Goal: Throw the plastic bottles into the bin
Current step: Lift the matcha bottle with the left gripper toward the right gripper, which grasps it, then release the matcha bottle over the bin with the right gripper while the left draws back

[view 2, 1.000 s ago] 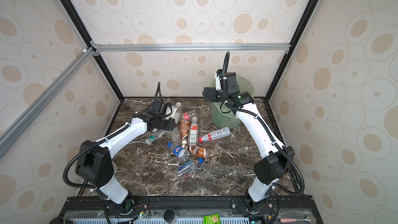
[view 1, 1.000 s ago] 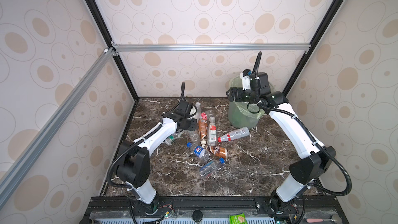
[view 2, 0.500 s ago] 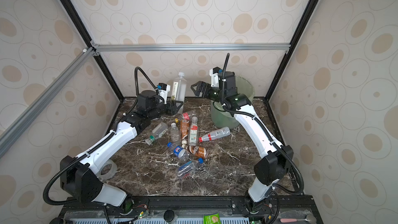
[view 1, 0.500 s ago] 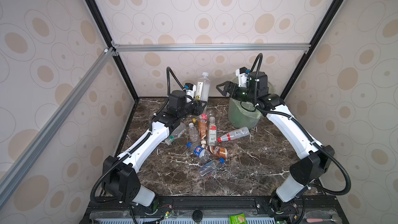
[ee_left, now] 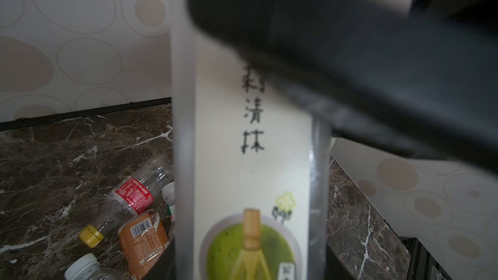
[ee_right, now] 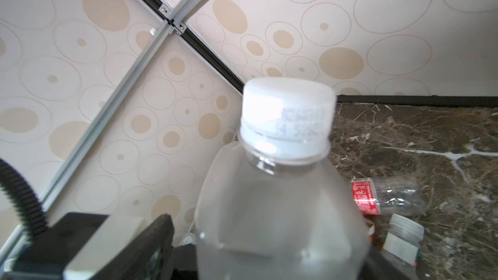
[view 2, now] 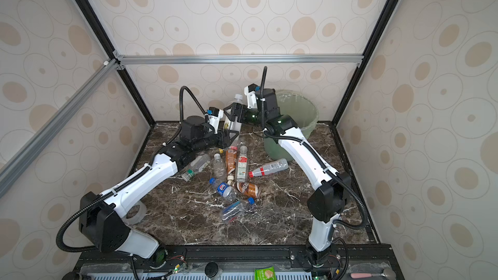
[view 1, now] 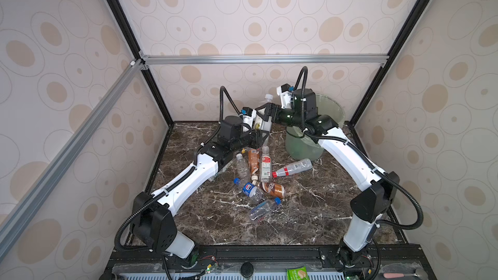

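Left gripper [view 1: 258, 132], raised near the back wall: jaws clamped on the lower body of the held bottle [view 1: 260, 123], which is clear, white-capped and upright above the table [view 1: 296, 211]. Right gripper [view 1: 265, 113]: jaws on either side of that bottle's upper body; whether they press it cannot be told. Loose bottles [view 1: 265, 164]: clustered on the table below. Bin [view 1: 304, 146]: back right, beside the right arm.
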